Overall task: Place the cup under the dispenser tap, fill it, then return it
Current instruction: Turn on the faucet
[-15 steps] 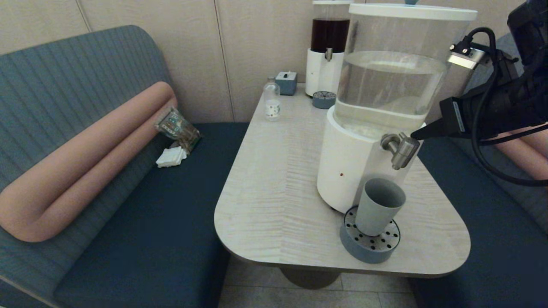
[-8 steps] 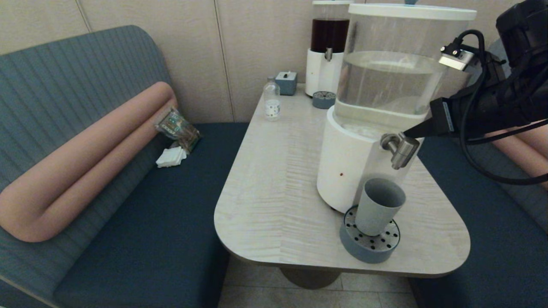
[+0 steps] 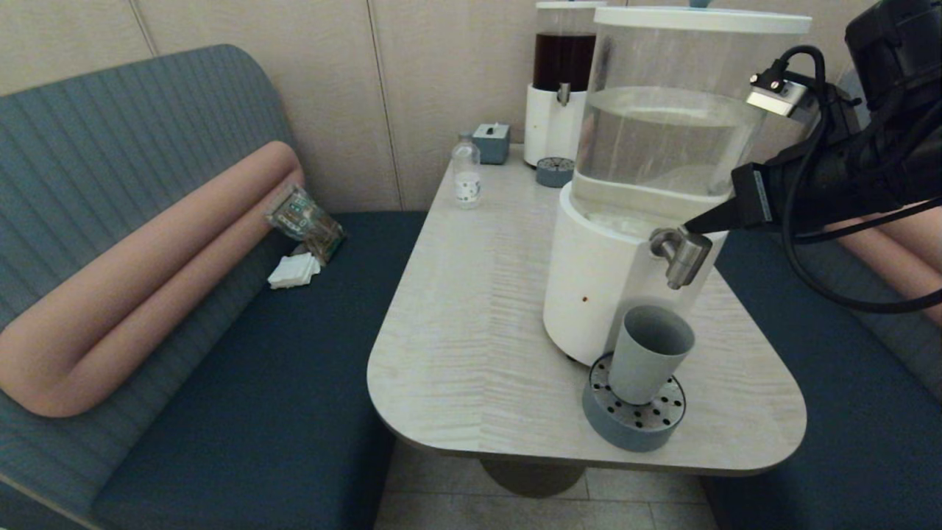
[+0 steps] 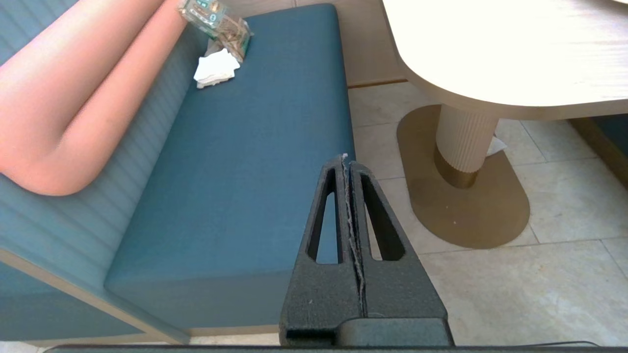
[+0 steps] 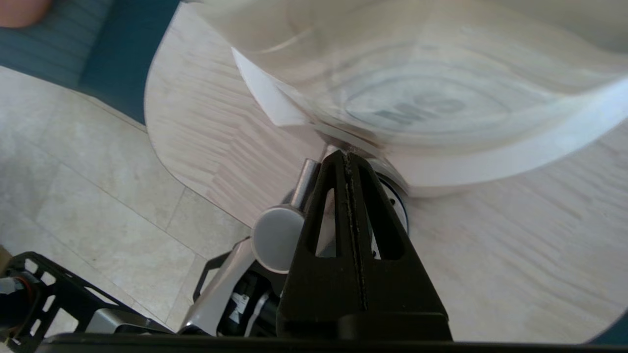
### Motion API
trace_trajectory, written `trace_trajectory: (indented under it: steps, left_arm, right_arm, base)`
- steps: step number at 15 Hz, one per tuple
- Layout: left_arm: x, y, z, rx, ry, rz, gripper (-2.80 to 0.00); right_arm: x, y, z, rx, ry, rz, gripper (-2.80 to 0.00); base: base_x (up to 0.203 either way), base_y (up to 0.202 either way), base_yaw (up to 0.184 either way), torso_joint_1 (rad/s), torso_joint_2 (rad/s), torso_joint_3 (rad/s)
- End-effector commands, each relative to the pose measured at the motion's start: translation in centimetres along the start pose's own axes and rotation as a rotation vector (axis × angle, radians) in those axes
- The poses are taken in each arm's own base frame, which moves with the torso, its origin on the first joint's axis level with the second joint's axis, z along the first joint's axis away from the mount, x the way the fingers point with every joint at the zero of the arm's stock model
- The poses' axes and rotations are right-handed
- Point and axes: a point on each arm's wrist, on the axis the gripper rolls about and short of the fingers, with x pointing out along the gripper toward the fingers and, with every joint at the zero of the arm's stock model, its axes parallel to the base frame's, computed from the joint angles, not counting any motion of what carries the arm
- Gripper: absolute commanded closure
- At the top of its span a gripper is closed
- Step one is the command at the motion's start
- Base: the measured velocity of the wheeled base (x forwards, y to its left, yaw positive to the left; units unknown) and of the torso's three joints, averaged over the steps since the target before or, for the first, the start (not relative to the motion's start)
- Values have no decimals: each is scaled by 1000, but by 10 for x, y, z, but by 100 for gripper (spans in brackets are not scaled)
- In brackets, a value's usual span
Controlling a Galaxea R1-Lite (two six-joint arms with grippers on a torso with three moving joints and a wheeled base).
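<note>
The grey-blue cup [image 3: 651,353] stands upright on a round perforated drip tray [image 3: 634,416], directly below the steel dispenser tap [image 3: 681,254] of the big clear-water dispenser [image 3: 662,140]. No stream shows beneath the nozzle. My right gripper [image 3: 692,227] is shut, with nothing between its fingers, and its tip rests against the top rear of the tap. In the right wrist view the right gripper [image 5: 346,154] points at the tap [image 5: 305,182], and its fingers hide the cup. My left gripper [image 4: 346,159] is shut and parked low over the bench edge and floor.
A dark-liquid dispenser [image 3: 563,73], its small drip tray [image 3: 554,171], a blue box [image 3: 491,142] and a clear bottle [image 3: 466,173] stand at the table's far end. A snack packet [image 3: 305,221] and napkins [image 3: 294,271] lie on the bench beside a pink bolster [image 3: 147,280].
My right gripper has slid left until its tip meets the top of the tap. The cup stays on the drip tray.
</note>
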Motion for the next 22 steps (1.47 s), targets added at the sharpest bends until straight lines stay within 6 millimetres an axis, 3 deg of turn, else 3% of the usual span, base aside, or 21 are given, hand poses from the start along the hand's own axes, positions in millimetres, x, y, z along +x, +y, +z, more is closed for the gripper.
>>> trace_trajectory:
  steps: [1, 22]
  left_arm:
    - [0, 0, 0, 0, 0, -1, 0]
    - [0, 0, 0, 1, 0, -1, 0]
  right_arm:
    - [1, 1, 1, -2, 0, 19, 0]
    - [5, 3, 0, 2, 27, 163, 0]
  base:
    - [0, 0, 0, 0, 0, 0]
    - [0, 0, 0, 0, 0, 0]
